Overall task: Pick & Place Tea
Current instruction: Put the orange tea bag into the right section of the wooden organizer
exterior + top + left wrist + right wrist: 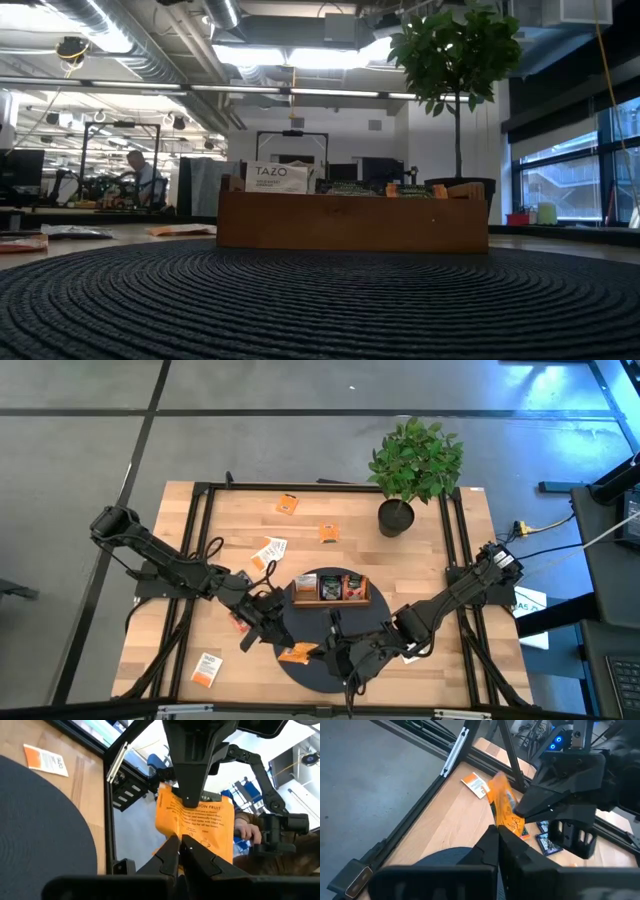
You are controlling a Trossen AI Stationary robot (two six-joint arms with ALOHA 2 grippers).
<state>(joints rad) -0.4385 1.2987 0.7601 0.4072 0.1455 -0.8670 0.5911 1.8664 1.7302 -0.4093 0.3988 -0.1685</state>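
**Both my grippers on one orange sachet**

I have an orange tea sachet (197, 827) pinched between my two grippers above the near part of the round dark mat (300, 680), in front of the wooden tray (330, 600). My left gripper (180, 842) has its fingers pressed together on one edge of the sachet. My right gripper (496, 831) is closed tight on the opposite edge, so the sachet hangs between us, clear of the mat. From above, the sachet (297, 653) runs roughly along the table's front edge, its long axis pointing from one gripper towards the other, and it sits tilted rather than flat.

Other sachets lie loose on the wooden table (450, 580): one near the front left corner (206, 669), a white-and-orange pair (268, 550) left of the tray, and two orange ones (288, 504) towards the back edge. The tray already holds several sachets standing in its compartments. A potted plant (415, 465) stands near the back right corner.
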